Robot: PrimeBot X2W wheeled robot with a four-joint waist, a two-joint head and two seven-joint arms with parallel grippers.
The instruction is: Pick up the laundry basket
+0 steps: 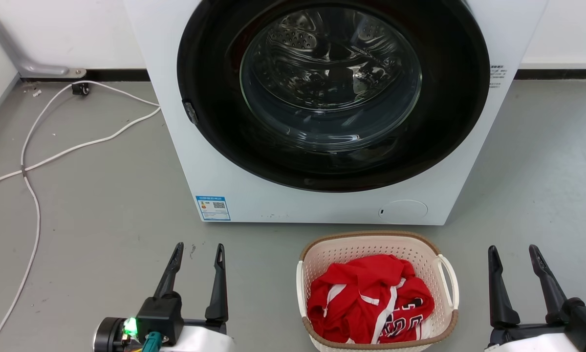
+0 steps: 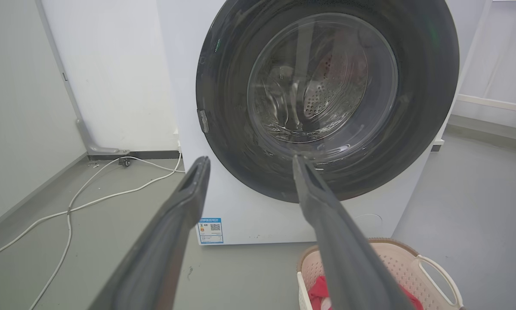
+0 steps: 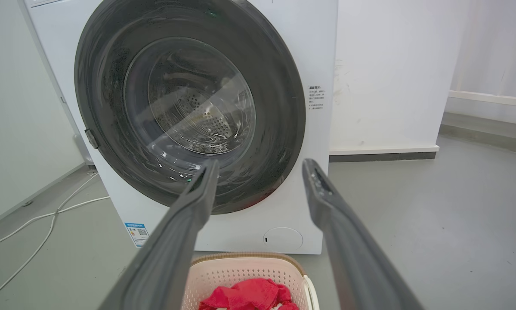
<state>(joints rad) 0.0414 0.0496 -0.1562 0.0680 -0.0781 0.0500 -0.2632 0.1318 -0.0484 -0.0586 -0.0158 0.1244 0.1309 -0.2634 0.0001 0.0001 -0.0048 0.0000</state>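
A cream-white perforated laundry basket [image 1: 358,250] with a brown woven-look rim sits upright on a grey floor [image 1: 102,210], just in front of a white front-loading washing machine [image 1: 273,200]. The basket stands below the right half of the machine's front, close to it but not touching. A crumpled red garment [image 1: 366,293] with white stripes lies inside the basket. A white loop handle [image 1: 450,279] sticks out from each short side.

The left claw [image 1: 199,246] hovers above the floor at the lower left of the head view, well to the left of the basket, its two dark fingers spread apart and holding nothing. The right claw [image 1: 512,248] hovers at the lower right, just beyond the basket's right handle, also spread wide and empty. Neither claw touches the basket.

The washing machine's round door, black-rimmed with a clear window, is closed, and the metal drum shows through the glass. A small blue label [image 1: 213,208] is stuck at the machine's lower left corner. A white cable [image 1: 73,149] trails across the floor to the left of the machine.
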